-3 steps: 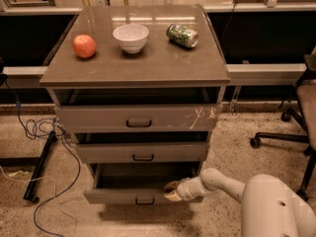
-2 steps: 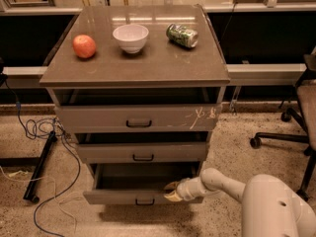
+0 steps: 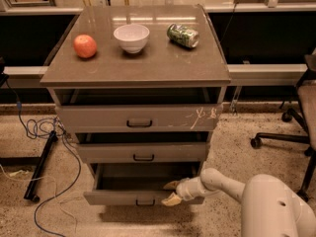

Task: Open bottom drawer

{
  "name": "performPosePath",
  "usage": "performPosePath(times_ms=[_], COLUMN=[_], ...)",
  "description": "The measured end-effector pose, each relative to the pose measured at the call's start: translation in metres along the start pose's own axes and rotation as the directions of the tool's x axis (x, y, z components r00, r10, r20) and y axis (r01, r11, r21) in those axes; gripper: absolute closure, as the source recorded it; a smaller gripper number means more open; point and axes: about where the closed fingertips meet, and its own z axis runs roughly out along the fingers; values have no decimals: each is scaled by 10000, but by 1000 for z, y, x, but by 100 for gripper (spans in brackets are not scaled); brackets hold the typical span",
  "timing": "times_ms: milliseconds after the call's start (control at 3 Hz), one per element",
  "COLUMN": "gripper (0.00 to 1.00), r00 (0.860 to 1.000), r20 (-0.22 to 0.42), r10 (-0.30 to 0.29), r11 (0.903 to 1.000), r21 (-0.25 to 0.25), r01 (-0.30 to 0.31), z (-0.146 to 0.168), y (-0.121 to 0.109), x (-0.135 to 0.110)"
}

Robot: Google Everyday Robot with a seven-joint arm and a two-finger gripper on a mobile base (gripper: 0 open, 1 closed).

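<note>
The bottom drawer [image 3: 118,197] is the lowest and narrowest of three grey-taupe drawers, with a plain front and a small black bar handle [image 3: 145,202]. It stands pulled out, its dark inside showing behind the front. My gripper [image 3: 171,192] is at the drawer's front edge, right of the handle. One beige finger [image 3: 172,184] is inside the drawer above the front and the other hangs in front of it, so they straddle the front panel. The white arm [image 3: 222,181] reaches in from the lower right.
The cabinet top [image 3: 148,68] bears a red apple [image 3: 85,46], a white bowl [image 3: 131,37] and a green can [image 3: 183,35] on its side. The scratched top drawer [image 3: 138,118] and middle drawer [image 3: 143,153] sit slightly out. Cables [image 3: 44,132] lie at left, an office chair [image 3: 296,117] at right.
</note>
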Motion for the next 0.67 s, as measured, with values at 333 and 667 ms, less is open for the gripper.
performPosePath(times_ms=[333, 667], gripper=[7, 30], r00=[10000, 10000], r20=[0, 0], r10=[0, 1], r11=[10000, 10000], r21=[-1, -2], r01=[0, -1], z=[0, 0], y=[0, 0], x=[0, 0])
